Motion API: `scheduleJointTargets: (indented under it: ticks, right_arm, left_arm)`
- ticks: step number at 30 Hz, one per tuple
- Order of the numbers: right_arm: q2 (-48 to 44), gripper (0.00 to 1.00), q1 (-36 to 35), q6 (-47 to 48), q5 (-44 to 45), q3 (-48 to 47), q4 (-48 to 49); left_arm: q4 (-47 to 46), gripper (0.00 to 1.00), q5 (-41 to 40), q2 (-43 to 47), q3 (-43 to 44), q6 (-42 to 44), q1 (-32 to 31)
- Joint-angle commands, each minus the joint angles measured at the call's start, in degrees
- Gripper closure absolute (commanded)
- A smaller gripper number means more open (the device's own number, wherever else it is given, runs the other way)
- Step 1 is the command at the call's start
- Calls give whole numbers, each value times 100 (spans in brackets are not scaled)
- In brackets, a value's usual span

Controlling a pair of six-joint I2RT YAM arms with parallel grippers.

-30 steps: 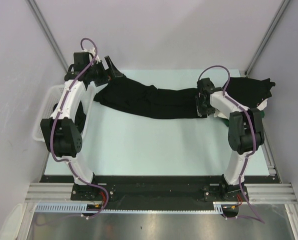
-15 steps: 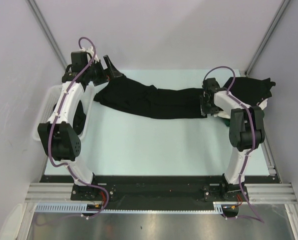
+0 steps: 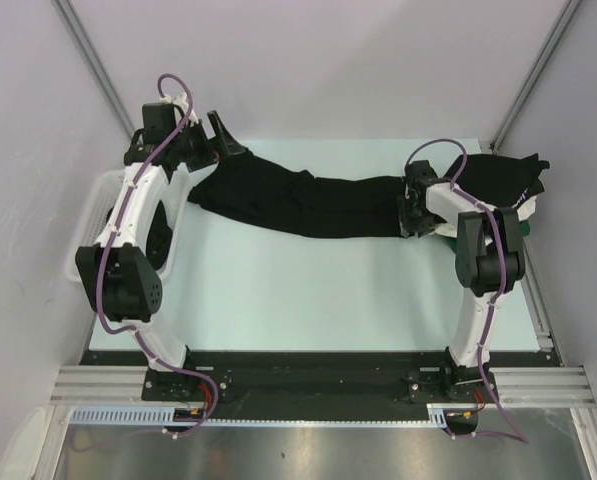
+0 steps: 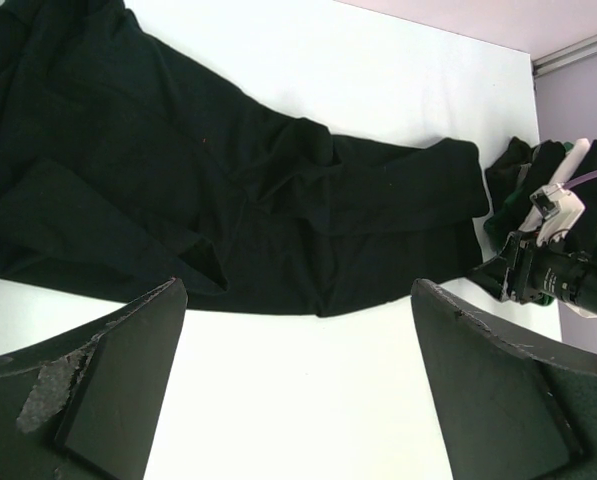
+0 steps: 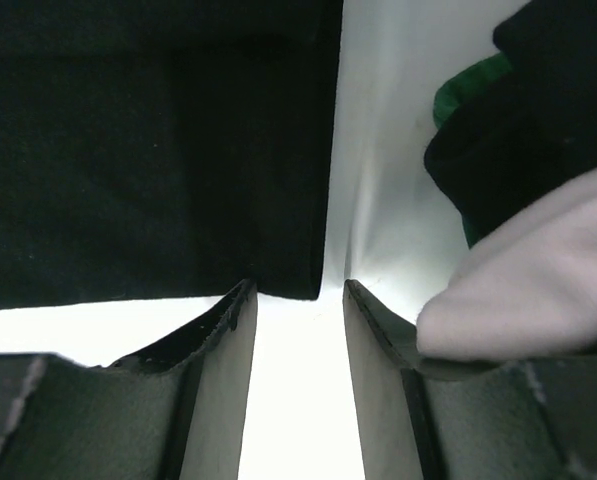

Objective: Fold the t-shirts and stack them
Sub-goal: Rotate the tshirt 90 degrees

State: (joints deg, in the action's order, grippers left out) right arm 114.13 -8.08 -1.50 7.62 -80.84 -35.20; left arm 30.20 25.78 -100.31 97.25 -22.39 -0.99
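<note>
A long black t-shirt lies crumpled across the back of the table, and fills the upper part of the left wrist view. My left gripper hangs open above the shirt's left end, and in its wrist view only bare table shows between the wide jaws. My right gripper sits low at the shirt's right end. Its jaws are partly apart, with the shirt's corner just ahead of the tips and only table between them.
A pile of t-shirts lies at the back right, black with white and green cloth showing close beside my right gripper. A white mesh basket stands off the table's left edge, behind my left arm.
My right arm's elbow has swung slightly back and inward, with its gripper staying at the shirt's right end. The left arm has shifted a little. The shirt has not moved.
</note>
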Motion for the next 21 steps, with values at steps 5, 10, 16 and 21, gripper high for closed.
scheduleJointTargets:
  ticks: [5, 10, 16, 21]
  right_arm:
    - [154, 58, 43, -17, -146, -301, 128]
    - [136, 57, 17, 0, -182, -415, 171]
    - [443, 59, 87, 0, -164, -617, 75]
    - [575, 62, 113, 18, -173, -723, 66]
  left_arm:
    - [-110, 1, 146, 144, 127, 112, -32]
    - [-128, 0, 147, 135, 136, 112, -41]
    - [-111, 0, 164, 108, 145, 103, -41]
    - [-93, 1, 120, 108, 145, 147, -41]
